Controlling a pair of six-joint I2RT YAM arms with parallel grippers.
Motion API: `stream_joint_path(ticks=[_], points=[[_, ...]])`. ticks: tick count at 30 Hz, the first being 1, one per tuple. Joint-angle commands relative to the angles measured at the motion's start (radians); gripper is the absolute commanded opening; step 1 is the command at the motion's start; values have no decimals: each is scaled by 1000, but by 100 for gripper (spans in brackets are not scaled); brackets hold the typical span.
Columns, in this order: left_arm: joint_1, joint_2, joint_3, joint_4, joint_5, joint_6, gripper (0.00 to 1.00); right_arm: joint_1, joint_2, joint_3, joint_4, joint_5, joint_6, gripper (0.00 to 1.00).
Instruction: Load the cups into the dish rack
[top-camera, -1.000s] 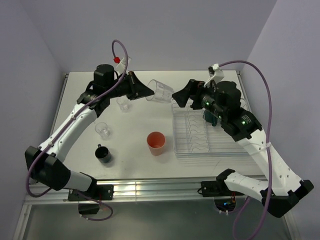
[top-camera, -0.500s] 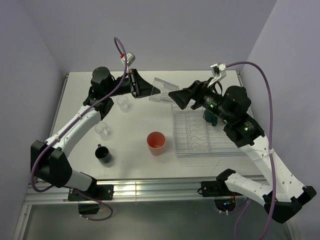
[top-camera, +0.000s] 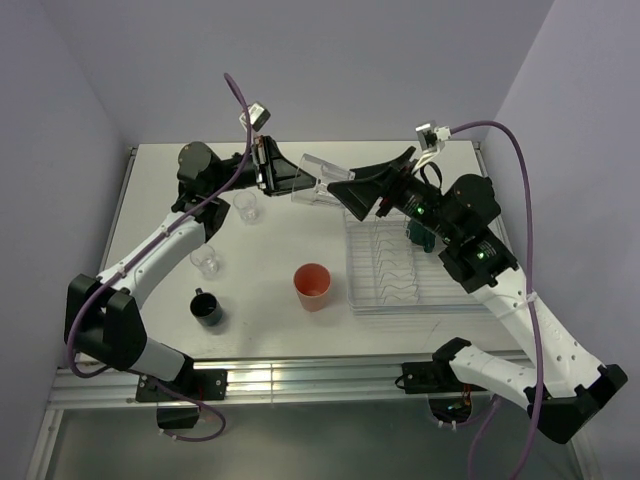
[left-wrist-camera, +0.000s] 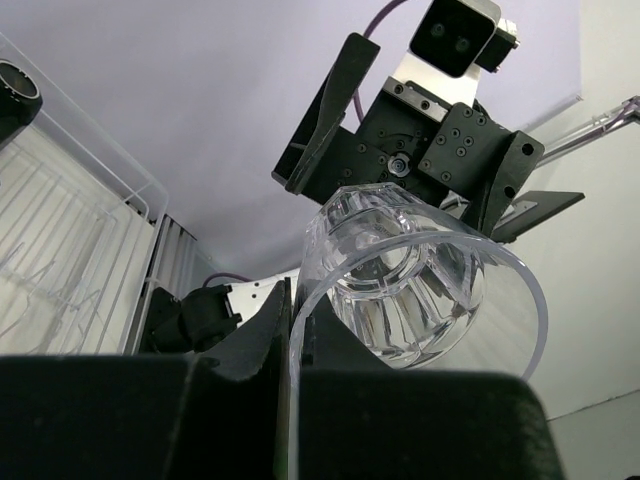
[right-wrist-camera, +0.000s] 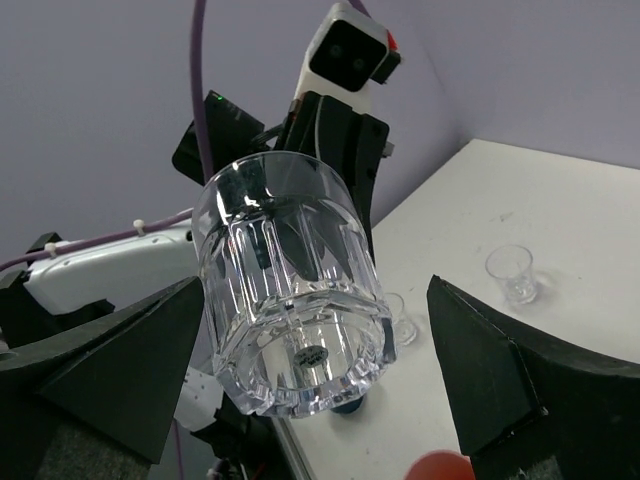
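Observation:
My left gripper (top-camera: 303, 183) is shut on the rim of a clear glass tumbler (top-camera: 322, 174) and holds it tilted in the air, left of the dish rack (top-camera: 400, 285). In the left wrist view the fingers (left-wrist-camera: 262, 335) pinch the tumbler's wall (left-wrist-camera: 415, 290). My right gripper (top-camera: 345, 197) is open, and its fingers (right-wrist-camera: 110, 350) stand on either side of the tumbler's base (right-wrist-camera: 290, 300) without touching it. A dark green mug (top-camera: 420, 236) sits in the rack. The salmon-orange cup (top-camera: 313, 285), a black mug (top-camera: 208, 307) and two small clear glasses (top-camera: 246, 206) (top-camera: 206, 260) stand on the table.
The white table (top-camera: 270, 250) ends at a metal rail along the near edge. Purple cables loop above both arms. The rack's corner shows in the left wrist view (left-wrist-camera: 60, 250). Two small glasses show in the right wrist view (right-wrist-camera: 515, 272).
My left gripper has lifted the tumbler. My right gripper has moved up and left until its open fingers flank the tumbler's base.

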Motion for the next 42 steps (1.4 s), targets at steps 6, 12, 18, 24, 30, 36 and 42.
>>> stream_joint_path(ticks=[6, 12, 18, 24, 30, 36, 42], points=[[-9, -3, 6, 164, 20, -77, 0, 4, 47, -13, 127, -117, 39, 100], [-9, 12, 2, 189, 13, -91, 0, 5, 50, -27, 117, -133, 35, 100], [-12, 23, -3, 192, 6, -92, 0, 5, 33, -47, 113, -123, 31, 99], [-18, 32, -6, 196, 11, -94, 0, 5, 22, -64, 140, -119, 46, 79], [-19, 32, -21, 216, 16, -102, 0, 5, 13, -67, 176, -122, 72, 10], [-16, 20, -29, 164, -4, -53, 33, 5, -24, -82, 133, -58, 62, 0], [13, -5, -37, 75, -27, 15, 58, 1, -58, -45, -24, 39, 6, 0]])
